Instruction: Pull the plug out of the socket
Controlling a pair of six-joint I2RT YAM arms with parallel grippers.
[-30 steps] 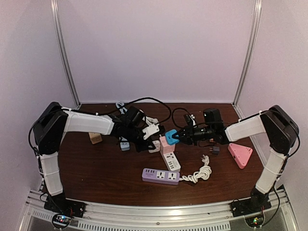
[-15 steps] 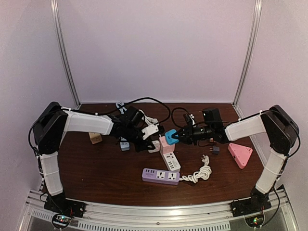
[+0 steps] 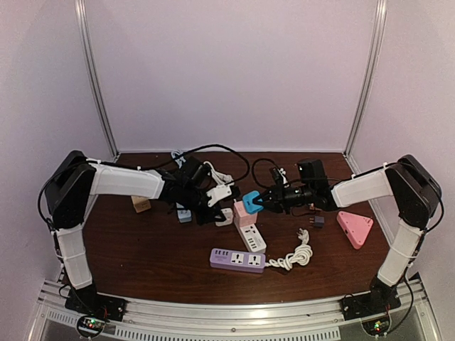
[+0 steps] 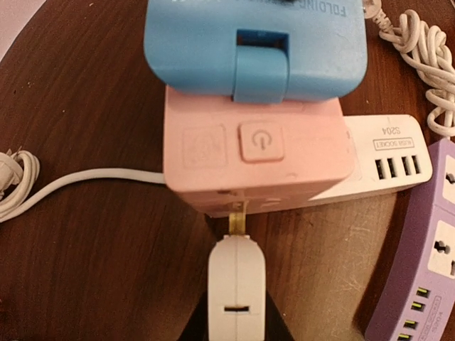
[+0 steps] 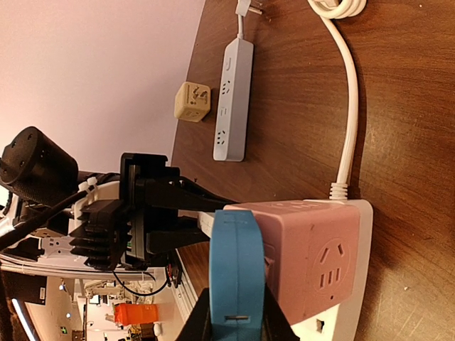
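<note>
1. The white plug [image 4: 236, 284] sits centred between the fingers of the left claw [image 4: 237, 328], which is clamped on the plug's body.
2. Location: the plug is held over the table [image 4: 106, 270], on the left side of the pink cube socket [image 4: 256, 153]. The cube rests on the white power strip [image 4: 384, 160].
3. Orientation: the plug's long axis runs straight out from the claw toward the cube, prong end leading. One brass prong [image 4: 238, 217] shows bare between body and cube, and its tip meets the cube's face. Whether it is seated cannot be told.
4. The right claw [image 5: 238, 321] is clamped on the blue plug [image 5: 237, 263], which lies flat against the cube's opposite face.
5. The purple power strip [image 4: 434, 249] lies beside the white strip.
</note>
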